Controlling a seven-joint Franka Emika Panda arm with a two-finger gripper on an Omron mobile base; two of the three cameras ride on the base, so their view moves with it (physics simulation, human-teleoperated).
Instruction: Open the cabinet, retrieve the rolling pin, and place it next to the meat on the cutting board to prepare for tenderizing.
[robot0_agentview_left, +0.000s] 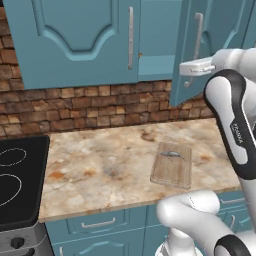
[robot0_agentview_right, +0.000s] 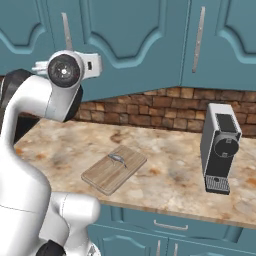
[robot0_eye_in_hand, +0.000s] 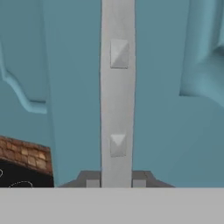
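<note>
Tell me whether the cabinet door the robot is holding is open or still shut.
Partly open. In the left base view the right door of the cabinet swings out from its frame, a gap beside it, with the gripper shut on its handle.

You have a marbled worktop (robot0_agentview_left: 100, 165) carrying the cutting board (robot0_agentview_left: 172, 165), meat (robot0_agentview_left: 172, 154) on it, and a coffee machine (robot0_agentview_right: 220, 147)

The cabinet (robot0_agentview_left: 80, 40) runs off the top edge in both base views, and its interior stays hidden behind the half-swung right door (robot0_agentview_left: 210, 45). The meat (robot0_agentview_right: 116, 158) is small but visible. The stove (robot0_agentview_left: 17, 180) is cut by the left edge.
</note>
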